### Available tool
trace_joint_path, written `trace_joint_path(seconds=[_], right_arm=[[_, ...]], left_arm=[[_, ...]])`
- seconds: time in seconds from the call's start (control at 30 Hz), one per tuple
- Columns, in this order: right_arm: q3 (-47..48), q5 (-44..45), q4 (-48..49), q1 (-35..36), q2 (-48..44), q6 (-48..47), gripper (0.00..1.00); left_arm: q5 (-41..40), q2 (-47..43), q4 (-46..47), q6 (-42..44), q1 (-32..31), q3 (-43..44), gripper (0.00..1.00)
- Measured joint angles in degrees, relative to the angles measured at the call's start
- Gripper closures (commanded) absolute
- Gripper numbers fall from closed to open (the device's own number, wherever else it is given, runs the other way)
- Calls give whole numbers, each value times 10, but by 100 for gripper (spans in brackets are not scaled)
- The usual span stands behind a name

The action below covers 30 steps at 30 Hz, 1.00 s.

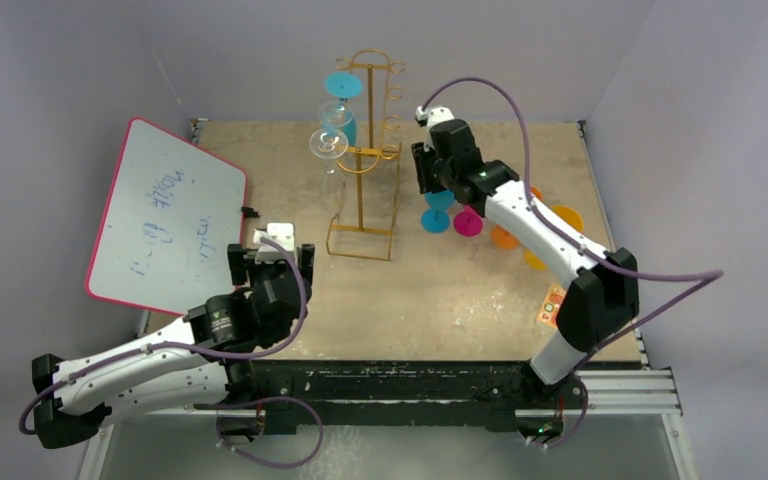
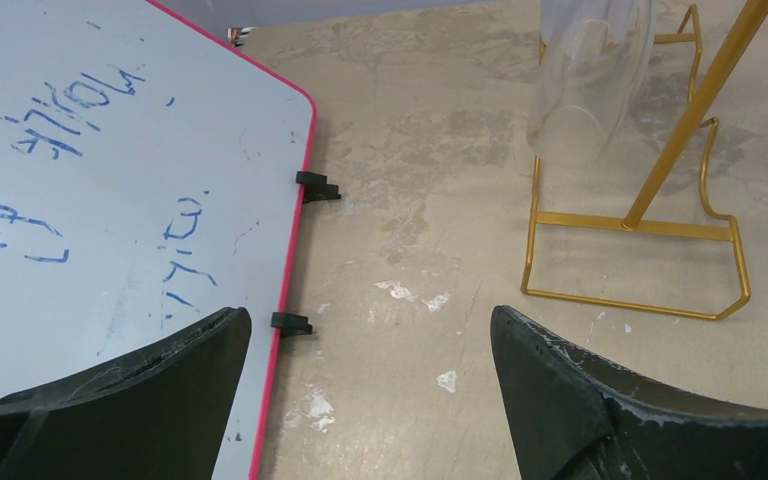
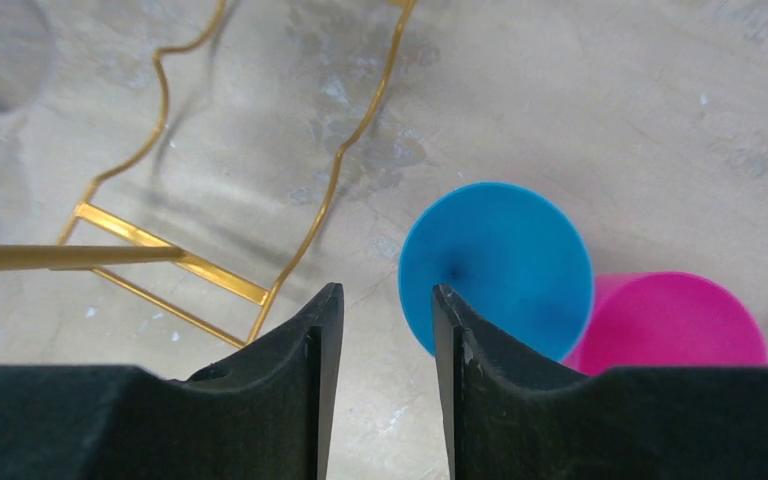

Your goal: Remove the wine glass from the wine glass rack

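The gold wire wine glass rack (image 1: 365,160) stands at the back middle of the table. Three wine glasses hang upside down on its left side: one with a blue foot (image 1: 343,85) and two clear ones (image 1: 330,140). The left wrist view shows a clear bowl (image 2: 585,80) hanging over the rack's base (image 2: 630,225). My left gripper (image 1: 275,247) (image 2: 370,315) is wide open and empty, raised, to the front left of the rack. My right gripper (image 1: 428,178) (image 3: 385,290) is to the right of the rack, jaws a little apart with nothing between them.
Blue (image 1: 437,220) (image 3: 495,265), magenta (image 1: 467,222) (image 3: 670,320) and orange (image 1: 505,237) glasses stand upright on the table, right of the rack under my right arm. A pink-edged whiteboard (image 1: 165,215) (image 2: 110,200) lies at the left. An orange card (image 1: 552,308) lies front right.
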Motion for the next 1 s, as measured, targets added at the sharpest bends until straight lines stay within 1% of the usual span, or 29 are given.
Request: trace_joint_path(seconds=[0.13,0.23,0.27,0.33,0.47,0.63,0.7,0.77,0.87,0.93,1.0], right_arm=[[-1,-3,-1,0,-56,9,51],[-35,-10,15,0,-127,33,49],[-49,-16,19,0,-151,42,46],[-97,-30,41,0,-217,67,42],[-200,-60,85,0,-348,125,38],[-326,-98,144,0,-489,221,33],[-378,-111,152,0,-541,257,32],[-411,-115,153,0,-579,286,30],[-435,-117,155,0,-621,321,29],[-437,-117,153,0,-637,338,29],[-436,-117,145,0,-650,349,29]], left_arm=[[23,3,-9,-11,0,9,9],[36,5,-11,-17,0,21,3],[36,6,-10,-17,0,21,2],[38,12,-5,-14,0,21,2],[49,35,12,-18,4,22,1],[72,73,8,-74,33,26,0],[103,70,7,-99,78,26,0],[146,61,11,-104,146,26,0],[252,67,8,-106,303,42,0],[326,92,-3,-103,401,69,0],[421,135,-20,-98,510,116,0]])
